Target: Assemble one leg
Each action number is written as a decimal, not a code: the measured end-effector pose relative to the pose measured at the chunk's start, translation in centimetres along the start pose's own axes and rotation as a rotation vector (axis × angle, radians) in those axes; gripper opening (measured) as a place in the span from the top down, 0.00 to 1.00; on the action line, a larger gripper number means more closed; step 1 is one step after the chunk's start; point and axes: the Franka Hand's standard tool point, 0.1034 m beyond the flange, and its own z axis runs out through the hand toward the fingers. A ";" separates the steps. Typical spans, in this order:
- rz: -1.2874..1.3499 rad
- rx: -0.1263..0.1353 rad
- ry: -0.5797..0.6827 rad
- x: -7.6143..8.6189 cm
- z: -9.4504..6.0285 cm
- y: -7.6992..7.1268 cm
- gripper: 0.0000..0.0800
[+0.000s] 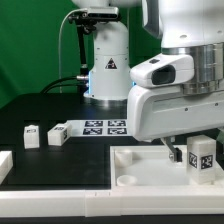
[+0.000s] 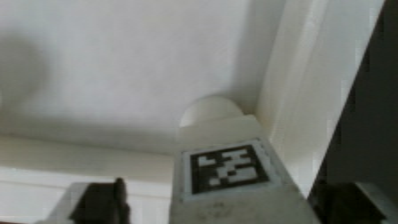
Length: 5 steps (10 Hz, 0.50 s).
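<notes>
One leg (image 1: 203, 155) stands upright at about four o'clock in the exterior view, right under the gripper (image 1: 198, 150), with its black-and-white tag facing the camera. It sits over the inner floor of the white tabletop (image 1: 160, 190), near the rim on the exterior view's right; whether its lower end touches that floor cannot be told.

In the wrist view the same leg points away from the camera toward a corner of the tabletop, its tag up and its rounded tip close to where two rims meet. One dark finger (image 2: 100, 200) shows beside it with a pale, blurred strip between them; another shows on the other side, and the gripper is open, not clenched on the leg.

A round hole (image 1: 126, 181) lies in the tabletop's corner at about six o'clock. Two spare legs (image 1: 31, 136) (image 1: 57, 133) rest on the black desk (image 1: 40, 105) at about nine o'clock, near each other. The marker board (image 1: 100, 127) lies flat at the centre, just beside the second of them.
</notes>
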 end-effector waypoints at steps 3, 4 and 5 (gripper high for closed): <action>0.000 0.000 0.000 0.0 0.0 0.0 0.64; 0.003 0.000 0.000 0.0 0.0 0.0 0.64; 0.038 0.000 0.000 0.0 0.0 0.0 0.64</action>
